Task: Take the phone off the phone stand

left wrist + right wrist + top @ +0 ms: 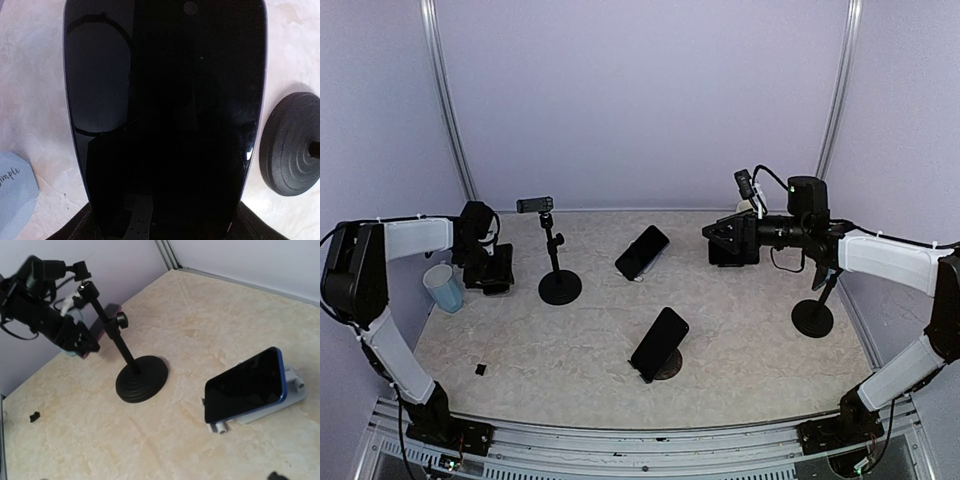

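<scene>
**Phone Held in the Claw**

The left claw looked shut on a phone. It held the phone low over the desk, just left of the black pole stand. The right claw, far right of that stand, was open. A second phone leaned on a white stand, right of the pole stand. The held phone looked flat, hard and shiny, so it might slip or crack. Its thin side edges seemed the safest place to hold.
</scene>
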Tool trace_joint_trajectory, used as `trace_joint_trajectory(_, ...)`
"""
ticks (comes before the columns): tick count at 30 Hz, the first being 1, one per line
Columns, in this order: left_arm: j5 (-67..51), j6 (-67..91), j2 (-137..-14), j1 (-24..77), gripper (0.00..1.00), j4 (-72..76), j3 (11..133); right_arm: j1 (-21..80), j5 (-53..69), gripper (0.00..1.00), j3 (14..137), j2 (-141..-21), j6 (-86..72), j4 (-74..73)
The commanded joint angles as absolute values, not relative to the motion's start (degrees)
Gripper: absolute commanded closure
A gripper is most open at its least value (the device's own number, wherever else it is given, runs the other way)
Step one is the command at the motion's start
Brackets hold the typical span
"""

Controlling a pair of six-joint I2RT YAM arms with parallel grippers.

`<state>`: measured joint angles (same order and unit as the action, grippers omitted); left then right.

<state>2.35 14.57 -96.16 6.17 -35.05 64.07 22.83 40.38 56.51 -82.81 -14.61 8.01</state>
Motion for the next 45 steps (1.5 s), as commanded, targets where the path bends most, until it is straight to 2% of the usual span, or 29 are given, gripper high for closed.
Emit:
trace_joint_trajectory(1, 3.7, 13.3, -97.0, 6.0, 0.46, -33.8, 62.8, 23.0, 41.5, 0.07, 55.9, -81.3, -15.0, 10.1)
trace_joint_trajectory(18, 6.9, 12.0, -102.7, 6.4, 0.36, -32.9, 61.4, 23.0, 41.5, 0.07, 56.4, -82.7, -15.4, 10.5)
trace_joint_trajectory(21, 7.2, 11.9, -102.5, 6.7, 0.28, -32.8, 61.1, 23.0, 41.3, 0.07, 56.7, -82.7, -15.2, 10.1)
trace_joint_trajectory(23, 7.5, 12.0, -102.1, 6.9, 0.17, -32.8, 61.0, 23.0, 41.2, 0.07, 56.7, -82.7, -15.2, 10.1)
trace_joint_trajectory(29, 7.7, 12.0, -100.3, 7.8, 0.03, -32.5, 60.8, 23.0, 41.5, 0.07, 57.0, -83.1, -15.2, 9.8)
trace_joint_trajectory(45, 4.6, 17.1, -80.9, 9.1, 0.01, -30.3, 66.4, 23.0, 40.6, 0.07, 56.8, -81.8, -14.7, 8.6)
